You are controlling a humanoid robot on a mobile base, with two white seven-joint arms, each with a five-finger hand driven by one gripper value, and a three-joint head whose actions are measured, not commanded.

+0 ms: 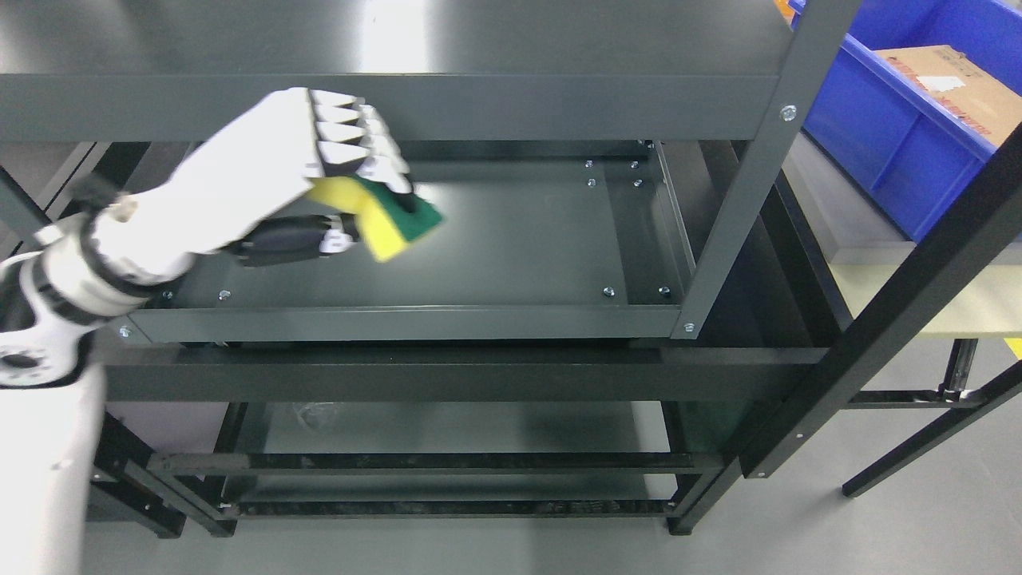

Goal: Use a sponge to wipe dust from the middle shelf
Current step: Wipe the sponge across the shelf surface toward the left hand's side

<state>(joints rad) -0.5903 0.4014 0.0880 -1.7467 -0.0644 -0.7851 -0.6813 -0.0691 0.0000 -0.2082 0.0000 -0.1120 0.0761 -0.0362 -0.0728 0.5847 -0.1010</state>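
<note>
Here, my white left hand (319,172) clasping a yellow-and-green rectangular sponge (389,219), over the dark grey metal middle shelf (511,247).

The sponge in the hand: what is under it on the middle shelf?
Under the sponge, held by the left hand, only the bare dark middle shelf shows. The patch directly beneath is covered.

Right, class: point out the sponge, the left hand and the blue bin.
sponge (397,222): head view, on its green scouring face.
left hand (239,180): head view, on the white back of the hand.
blue bin (894,120): head view, on its side wall.
</note>
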